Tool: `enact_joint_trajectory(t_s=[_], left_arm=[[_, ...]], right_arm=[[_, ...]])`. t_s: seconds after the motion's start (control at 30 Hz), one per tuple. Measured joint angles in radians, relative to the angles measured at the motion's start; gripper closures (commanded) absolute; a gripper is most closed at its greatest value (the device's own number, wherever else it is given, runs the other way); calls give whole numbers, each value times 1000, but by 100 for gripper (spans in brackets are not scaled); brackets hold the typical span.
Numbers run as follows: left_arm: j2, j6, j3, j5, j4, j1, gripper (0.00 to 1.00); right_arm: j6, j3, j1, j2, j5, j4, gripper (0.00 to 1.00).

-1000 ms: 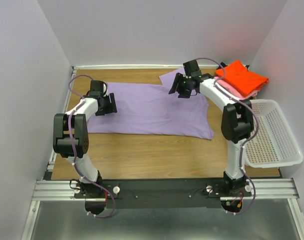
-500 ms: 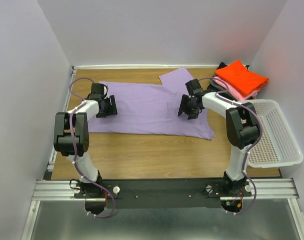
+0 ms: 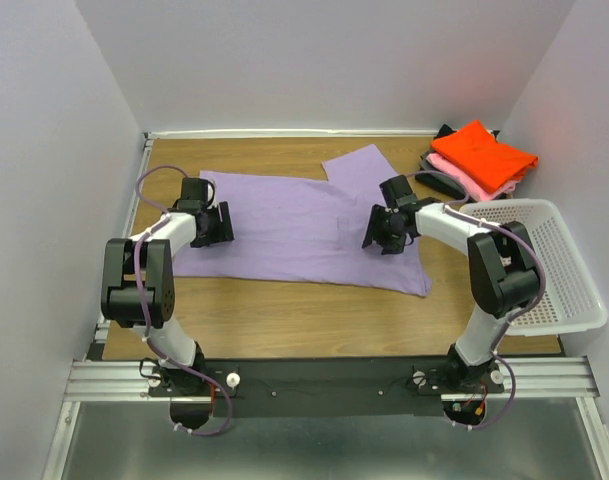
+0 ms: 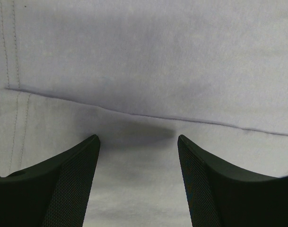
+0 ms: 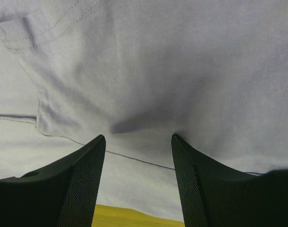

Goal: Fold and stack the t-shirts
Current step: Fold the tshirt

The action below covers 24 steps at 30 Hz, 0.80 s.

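A white mesh basket [image 3: 559, 290] sits at the right edge of the worktop [image 3: 284, 315]. The purple shirt [image 3: 294, 225] lies spread flat across the middle, one sleeve pointing to the far edge. The left gripper [image 3: 214, 223] is low over the shirt's left end and the right gripper [image 3: 384, 229] is low over its right side. Both stand wide with nothing held, and a cloth edge crosses just ahead of the fingers. In the far right corner an orange-red shirt [image 3: 486, 153] tops a pink one [image 3: 462, 180], with something dark [image 3: 442, 184] beside them.

The step looks like smoothing and sliding the shirt toward the near edge. Both grippers should stay open and low together, and slide evenly so the cloth stays taut and square. No writing or labels can be read.
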Motion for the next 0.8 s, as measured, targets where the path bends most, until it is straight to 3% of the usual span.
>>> enact_joint_trajectory(t_s=[0.33,0.63,0.8], left_arm=[[-35,-8,51,1,-180,0,24],[92,-10,397,17,-180,2,24],[197,-9,418,47,-143,1,24]], right_arm=[[13,-106,0,-99,-43,-35,35],[-14,134,0,-40,-59,-72,34],[-21,214,0,81,-46,-63,34]])
